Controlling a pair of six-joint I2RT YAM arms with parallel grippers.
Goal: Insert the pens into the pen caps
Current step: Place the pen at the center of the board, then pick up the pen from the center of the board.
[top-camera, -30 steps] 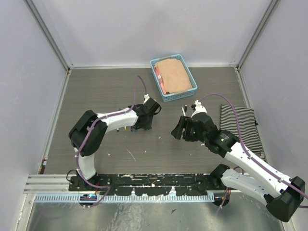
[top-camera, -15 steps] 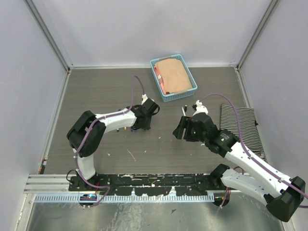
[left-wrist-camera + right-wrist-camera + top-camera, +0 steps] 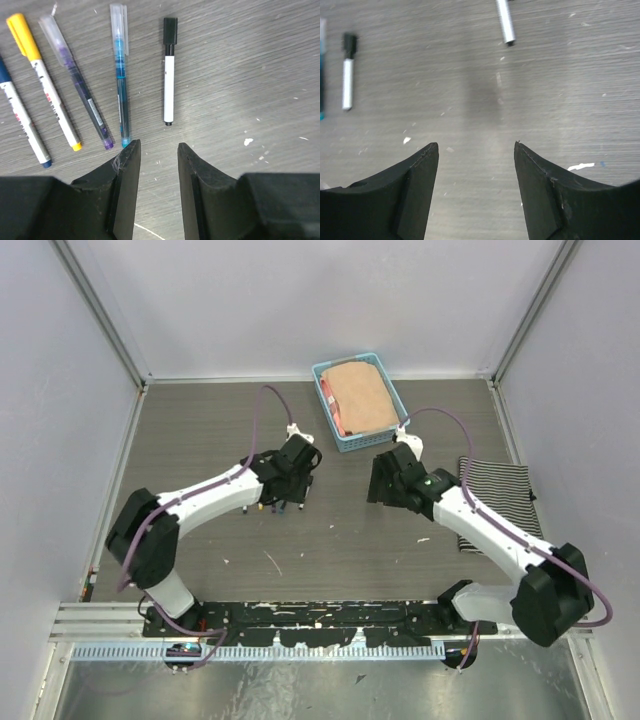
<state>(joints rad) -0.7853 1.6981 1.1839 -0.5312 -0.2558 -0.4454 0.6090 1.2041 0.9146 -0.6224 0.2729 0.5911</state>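
- Pens (image 3: 75,82) lie side by side on the desk (image 3: 250,65), near one another but not touching; each one we see in the left wrist view appears to wear a cap already
- Left claw (image 3: 157,150) hangs spread and empty, close to the lower ends of the blue pen (image 3: 120,80) and the black-capped pen (image 3: 169,90)
- Right claw (image 3: 476,147) is spread wide and empty over bare desk; a grey pen (image 3: 506,22) shows only one end at the top edge of that view
- Risk: the left gap is narrow and lines up with the black-capped pen, so a straight descent may land a finger on a barrel and roll it into its neighbour
- Risk: pinching the black cap (image 3: 170,27) rather than the barrel could pull it off
- Risk: we cannot tell whether the grey pen is capped, so a reach made on a guess may be wasted
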